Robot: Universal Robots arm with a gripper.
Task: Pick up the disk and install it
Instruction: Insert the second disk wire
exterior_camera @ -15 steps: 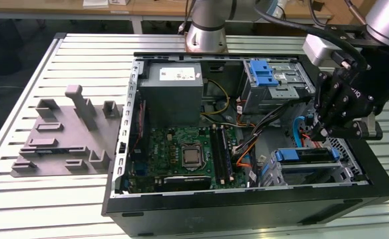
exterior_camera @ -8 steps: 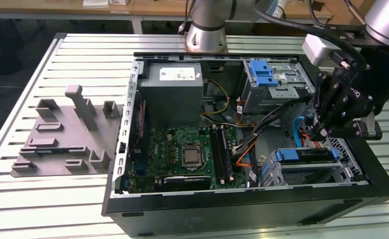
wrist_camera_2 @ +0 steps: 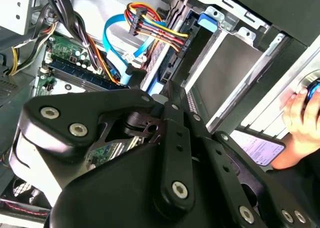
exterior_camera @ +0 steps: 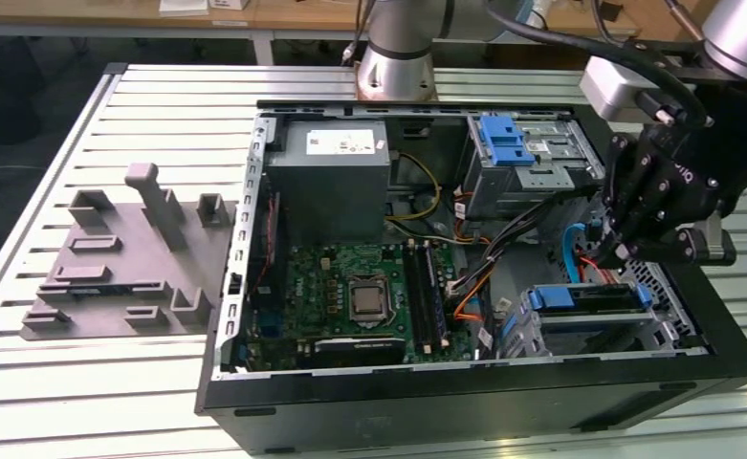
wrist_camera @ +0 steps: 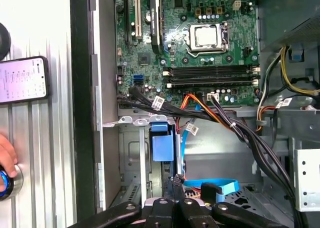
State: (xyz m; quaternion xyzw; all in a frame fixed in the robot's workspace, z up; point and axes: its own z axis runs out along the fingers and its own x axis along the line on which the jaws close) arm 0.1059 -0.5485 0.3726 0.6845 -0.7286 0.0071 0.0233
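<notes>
An open computer case (exterior_camera: 475, 373) lay on a slatted table (exterior_camera: 41, 191). The gripper (exterior_camera: 622, 251) hung inside the case, directly above the disk (exterior_camera: 586, 298), which sat in its bay (exterior_camera: 660, 330) just below the fingertips. The fingers were closed together, not gripping it. The disk's long axis ran across the bay. The first wrist view showed a blue bracket (wrist_camera: 162, 143) ahead of the fingers, plus a phone (wrist_camera: 24, 80) and a person's hand (wrist_camera: 6, 155) outside the case.

1. Your computer case (exterior_camera: 475, 402) lies open on the slatted table (exterior_camera: 118, 382).
2. The motherboard (exterior_camera: 347, 296) sits inside, the power supply (exterior_camera: 335, 163) behind it.
3. The disk (exterior_camera: 586, 298) sits in the bay at the exterior view's right, gripper (exterior_camera: 622, 251) just above.
4. The moulded tray (exterior_camera: 124, 258) lies left of the case.
</notes>
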